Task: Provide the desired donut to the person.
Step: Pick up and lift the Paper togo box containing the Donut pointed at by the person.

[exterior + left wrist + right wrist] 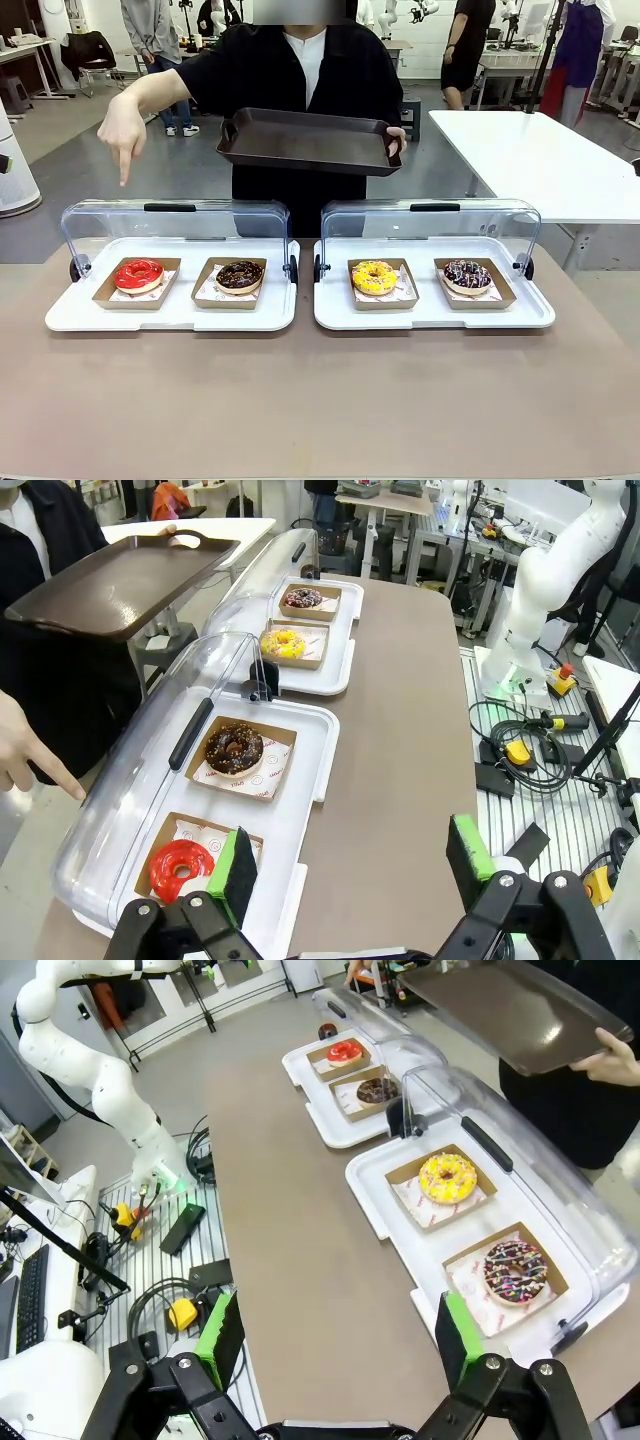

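The person stands at the far side, holding a dark brown tray in one hand and pointing down with the other hand above the red donut. Beside it sits a chocolate donut. In the right case lie a yellow donut and a dark sprinkled donut. Each sits in a cardboard tray. My left gripper hangs open above the table's near left, with the red donut by its left finger. My right gripper is open over bare table.
Two white display cases with raised clear lids stand side by side at the table's far edge. The brown tabletop in front of them is bare. A white table stands behind at right.
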Motion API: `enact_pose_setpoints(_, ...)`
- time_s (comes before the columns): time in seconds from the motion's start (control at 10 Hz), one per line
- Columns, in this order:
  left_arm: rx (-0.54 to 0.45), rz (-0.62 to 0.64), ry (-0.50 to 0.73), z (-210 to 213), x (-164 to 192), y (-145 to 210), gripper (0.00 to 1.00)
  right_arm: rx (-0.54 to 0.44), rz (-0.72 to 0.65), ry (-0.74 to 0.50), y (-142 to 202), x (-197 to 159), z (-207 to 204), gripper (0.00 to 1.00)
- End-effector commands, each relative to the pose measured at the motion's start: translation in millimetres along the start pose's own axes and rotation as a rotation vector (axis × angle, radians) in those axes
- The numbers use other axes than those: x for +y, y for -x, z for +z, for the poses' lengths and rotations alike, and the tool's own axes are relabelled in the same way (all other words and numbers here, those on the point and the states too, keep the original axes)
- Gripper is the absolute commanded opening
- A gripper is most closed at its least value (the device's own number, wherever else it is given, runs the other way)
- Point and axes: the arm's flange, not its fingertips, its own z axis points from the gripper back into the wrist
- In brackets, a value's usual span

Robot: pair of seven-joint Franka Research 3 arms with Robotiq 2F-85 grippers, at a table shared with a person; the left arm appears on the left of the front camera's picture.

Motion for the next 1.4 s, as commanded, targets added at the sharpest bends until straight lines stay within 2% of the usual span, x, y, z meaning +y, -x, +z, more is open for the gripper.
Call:
enact_pose_setpoints(0.0, -0.003, -0.005, 0.004, 1.5, 0.3, -2.0, 1.0, -0.024, 0.011, -0.008, -1.7, -2.0, -0.5, 1.0)
enact_pose_setpoints(1.3, -0.003, -0.005, 0.004, 1.5, 0.3, -2.0, 1.0, -0.024, 0.011, -0.008, -1.7, -2.0, -0.5, 1.0)
